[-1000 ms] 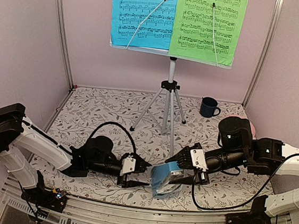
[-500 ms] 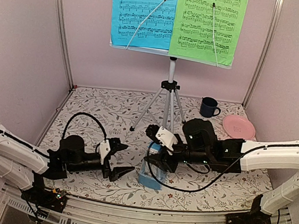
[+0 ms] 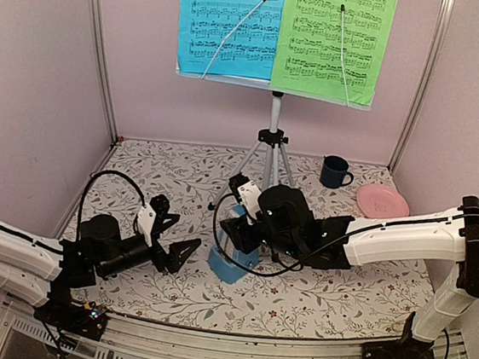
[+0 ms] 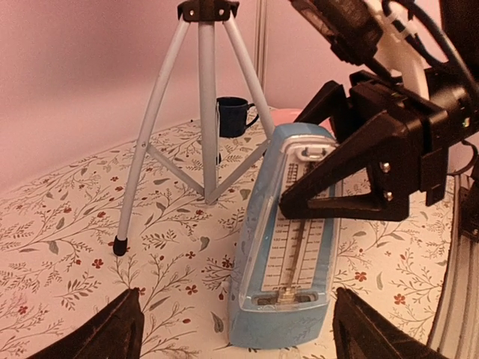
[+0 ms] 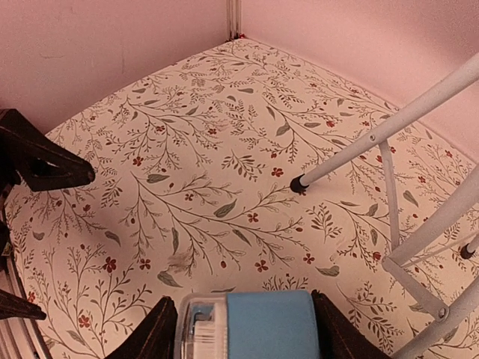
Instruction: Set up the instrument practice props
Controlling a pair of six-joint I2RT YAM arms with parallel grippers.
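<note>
Floral surface fills lower frame. Music stand upright on its tripod, top centre. Blue sheet on its left half, green sheet on its right, side by side. Right hand at centre, clamped on upper part of metronome. Metronome stands on surface, in front of tripod legs. Left hand spread wide, lower left of centre, near metronome, not touching.

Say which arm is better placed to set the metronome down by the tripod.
Right. Its gripper is shut on the metronome, close to the tripod. The left gripper is open, short of the metronome and holding nothing.
</note>
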